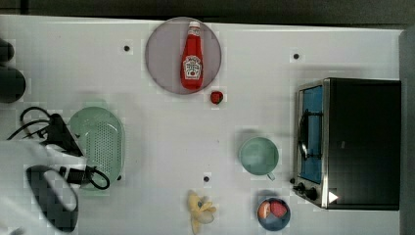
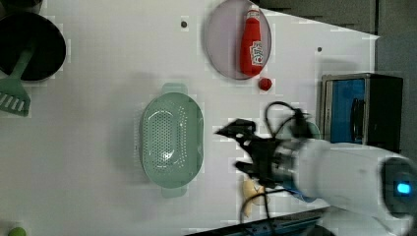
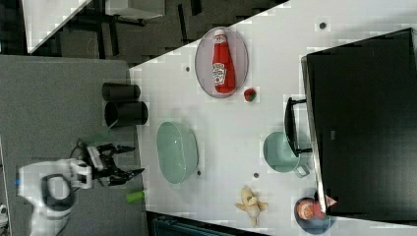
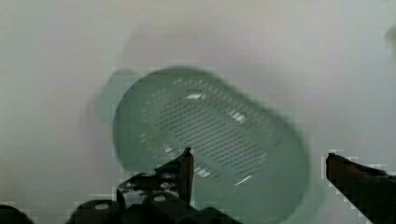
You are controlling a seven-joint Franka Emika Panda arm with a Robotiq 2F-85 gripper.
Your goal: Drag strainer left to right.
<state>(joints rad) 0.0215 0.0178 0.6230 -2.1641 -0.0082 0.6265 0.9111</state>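
I see a pale green strainer [image 1: 100, 142] dotted with a grid of small holes on a white worktop [image 1: 161, 142]. A red ketchup bottle [image 1: 192, 58] with a white cap lies on a grey plate [image 1: 161, 54]. The cup [image 1: 258, 155] is mint green, my arm [image 2: 344, 177] white with black jaws.

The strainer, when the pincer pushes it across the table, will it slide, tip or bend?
The strainer looks like thin perforated plastic, so probably light and slightly flexible at the rim. Its wide oval bowl sits low on the smooth white table, so it should slide rather than tip. The open pincer may rotate it if pushing off-centre.
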